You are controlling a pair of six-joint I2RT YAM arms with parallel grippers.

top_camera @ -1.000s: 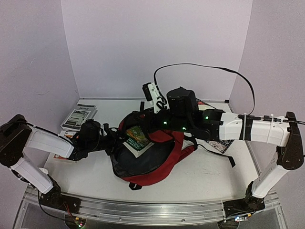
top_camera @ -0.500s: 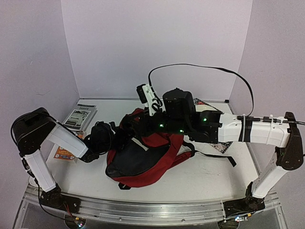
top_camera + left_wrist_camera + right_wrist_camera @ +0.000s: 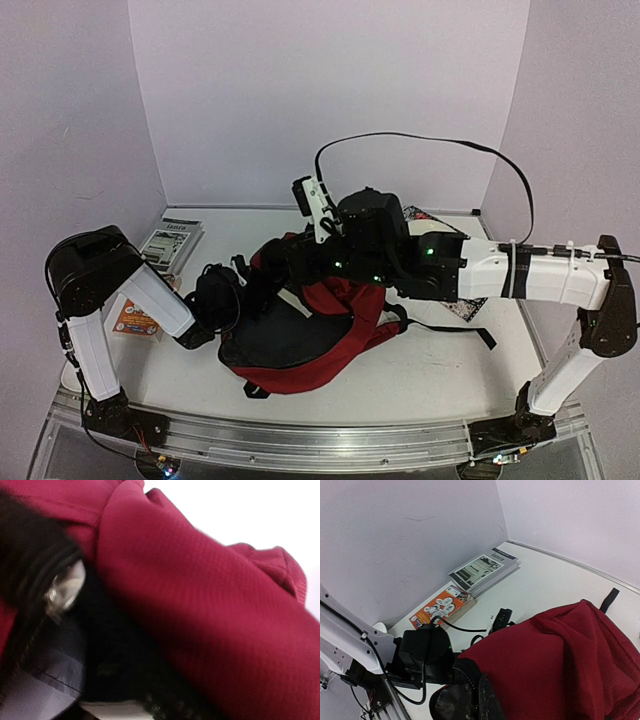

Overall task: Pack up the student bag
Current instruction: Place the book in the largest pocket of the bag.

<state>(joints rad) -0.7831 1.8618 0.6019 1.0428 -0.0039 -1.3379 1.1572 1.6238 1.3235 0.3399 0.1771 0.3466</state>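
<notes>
Evidently the bag (image 3: 300,350) is soft and floppy, best held at its rim: my left gripper (image 3: 292,258), closed, pinches fabric there (right gripper (image 3: 245,285): cannot tell).

Back wall (image 3: 330,100): pale lilac, plain and matt, rising from the far edge of the table.
Left wall (image 3: 70,130): the same lilac, meeting the back wall in a straight upright corner; the right wrist view shows a few faint scuffs on it.
Right wall (image 3: 580,120): lilac too, closing the space on that side.
Table (image 3: 430,370): flat white top filling the space between the three walls, lightly scuffed.
Seam (image 3: 570,562): thin grey line where the table top meets the back wall.
Rail (image 3: 320,445): silver metal, running along the table's near edge.
Light: soft and even, with only weak shadows on the table top.
</notes>
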